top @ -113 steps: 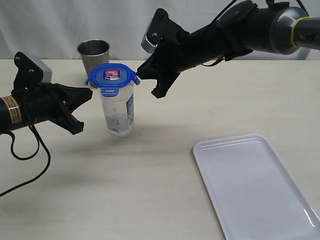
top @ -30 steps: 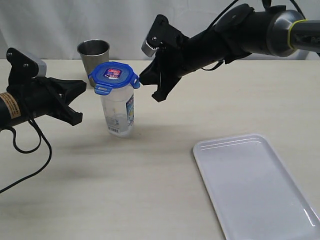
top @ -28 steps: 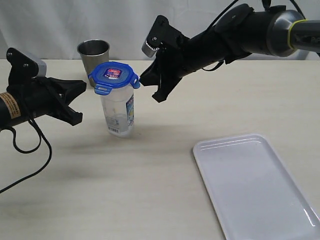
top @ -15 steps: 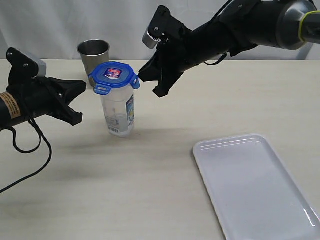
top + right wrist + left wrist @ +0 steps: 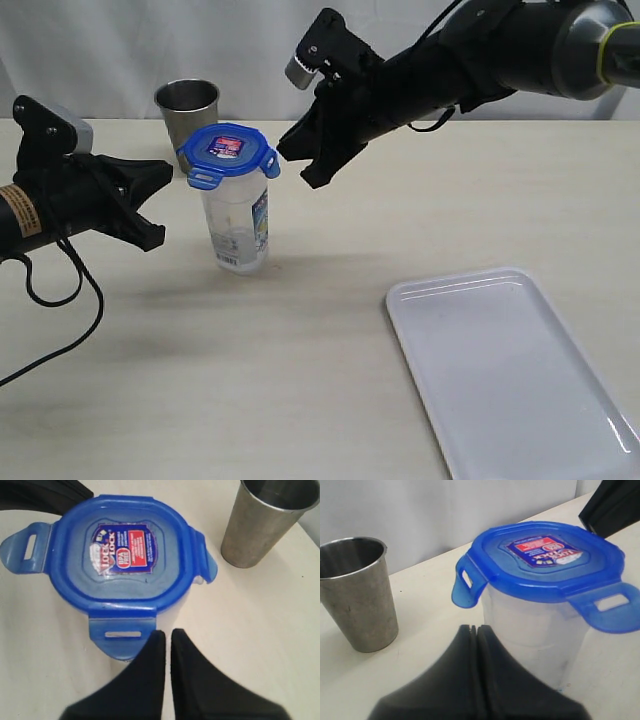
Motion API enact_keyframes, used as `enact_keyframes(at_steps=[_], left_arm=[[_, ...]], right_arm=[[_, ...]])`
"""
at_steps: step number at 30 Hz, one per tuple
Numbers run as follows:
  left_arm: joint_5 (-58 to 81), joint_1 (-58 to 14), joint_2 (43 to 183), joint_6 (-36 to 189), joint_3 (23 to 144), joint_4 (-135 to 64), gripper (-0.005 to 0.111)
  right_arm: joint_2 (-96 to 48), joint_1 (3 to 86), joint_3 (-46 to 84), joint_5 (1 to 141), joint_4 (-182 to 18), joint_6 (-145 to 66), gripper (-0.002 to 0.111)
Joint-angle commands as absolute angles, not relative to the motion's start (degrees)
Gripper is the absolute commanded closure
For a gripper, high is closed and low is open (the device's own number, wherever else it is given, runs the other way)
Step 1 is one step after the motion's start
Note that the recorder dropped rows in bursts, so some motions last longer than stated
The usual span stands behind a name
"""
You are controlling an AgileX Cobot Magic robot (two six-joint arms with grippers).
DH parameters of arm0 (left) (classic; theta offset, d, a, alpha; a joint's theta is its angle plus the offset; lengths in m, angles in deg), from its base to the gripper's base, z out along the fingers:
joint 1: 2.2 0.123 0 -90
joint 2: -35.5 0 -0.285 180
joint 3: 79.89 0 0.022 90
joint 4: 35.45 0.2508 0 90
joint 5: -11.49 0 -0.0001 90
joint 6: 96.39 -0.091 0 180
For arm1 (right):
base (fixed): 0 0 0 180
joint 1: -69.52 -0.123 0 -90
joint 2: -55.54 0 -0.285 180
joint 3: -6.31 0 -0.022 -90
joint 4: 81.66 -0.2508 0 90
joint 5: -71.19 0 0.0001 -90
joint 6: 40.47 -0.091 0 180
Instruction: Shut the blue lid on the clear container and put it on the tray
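**Lid resting on container, both grippers shut and empty**

The tall clear plastic container (image 5: 238,225) stands upright on the beige tabletop (image 5: 330,330), well left of the flat white rectangular tray (image 5: 510,370). The tray's lower right corner is cut off by the exterior view.

The rounded-square blue plastic lid (image 5: 227,152) sits on the container's rim with its sticker facing up. The tabs in view flare outward, not folded down. The rim is hidden beneath the lid, so how well it is seated cannot be judged.

The left gripper (image 5: 476,632) has its jaws pressed together and holds nothing. It is near the container wall, and contact cannot be confirmed.

The right gripper (image 5: 167,637) is likewise closed and empty, poised just beside one tab.

A grey steel cup (image 5: 187,108) stands behind the container, its base partly hidden in the exterior view.
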State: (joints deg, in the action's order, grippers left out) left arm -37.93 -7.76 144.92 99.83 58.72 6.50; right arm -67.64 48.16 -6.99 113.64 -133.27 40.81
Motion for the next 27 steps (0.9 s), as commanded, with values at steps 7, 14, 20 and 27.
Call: enact_keyframes(at_steps=[7, 14, 20, 27], left_arm=[[-38.34, -8.27, 144.93, 99.92, 59.15, 5.85, 0.107], [-38.34, -8.27, 144.93, 99.90, 59.15, 5.97, 0.107], [-38.09, -8.27, 144.93, 99.90, 59.15, 5.96, 0.107], [-38.66, -8.27, 144.93, 99.90, 59.15, 6.08, 0.107]], right_arm=[[-67.32, 48.08, -5.07, 111.87, -133.42, 39.70, 0.104], [-67.32, 46.69, -5.07, 111.15, -135.03, 41.71, 0.104], [-67.42, 45.37, -5.07, 108.74, -134.48, 41.72, 0.104], [-67.42, 45.37, -5.07, 108.75, -132.92, 40.49, 0.104]])
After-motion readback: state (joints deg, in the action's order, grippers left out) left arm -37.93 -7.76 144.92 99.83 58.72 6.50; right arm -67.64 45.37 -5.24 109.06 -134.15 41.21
